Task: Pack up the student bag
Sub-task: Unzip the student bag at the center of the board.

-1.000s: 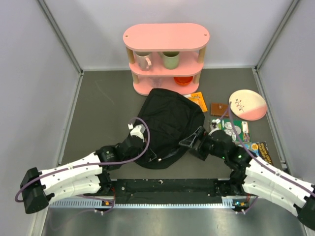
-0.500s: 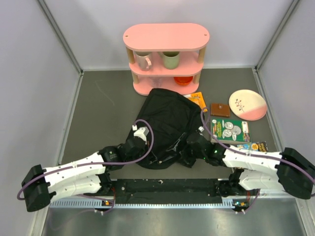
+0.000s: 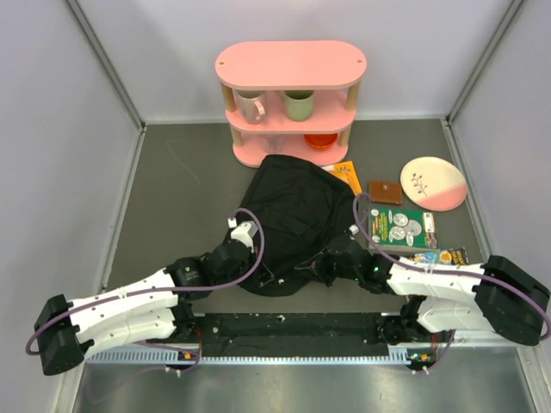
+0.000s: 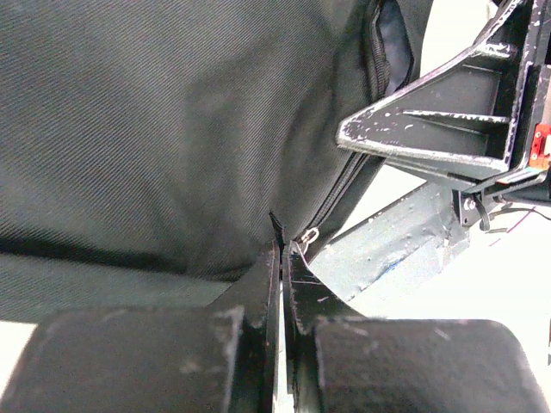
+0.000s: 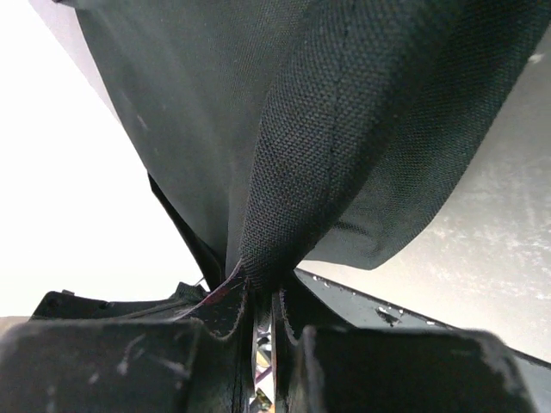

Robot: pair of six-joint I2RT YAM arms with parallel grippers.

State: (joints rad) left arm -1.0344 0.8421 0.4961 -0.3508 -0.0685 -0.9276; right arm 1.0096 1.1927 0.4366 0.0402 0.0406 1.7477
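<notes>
The student bag (image 3: 297,215) is a floppy black fabric backpack lying in the middle of the table, in front of the pink shelf. My left gripper (image 3: 269,277) is at the bag's near edge; in the left wrist view it (image 4: 282,248) is shut on the fabric edge beside the zipper (image 4: 344,185). From the right, my right gripper (image 3: 310,268) meets the same near edge, and in the right wrist view it (image 5: 263,288) is shut on a raised fold of the bag (image 5: 344,129). The right gripper's fingers (image 4: 430,129) also show in the left wrist view.
A pink shelf (image 3: 290,64) at the back holds two mugs and an orange bowl (image 3: 320,139). Right of the bag lie an orange booklet (image 3: 346,175), a brown wallet (image 3: 385,191), a green book (image 3: 401,229), a dark packet (image 3: 448,256) and a pink-and-white plate (image 3: 433,182).
My right arm swung left and lower to the bag's near edge, and its gripper went from open to shut on the fabric. The left gripper stayed shut on the bag.
</notes>
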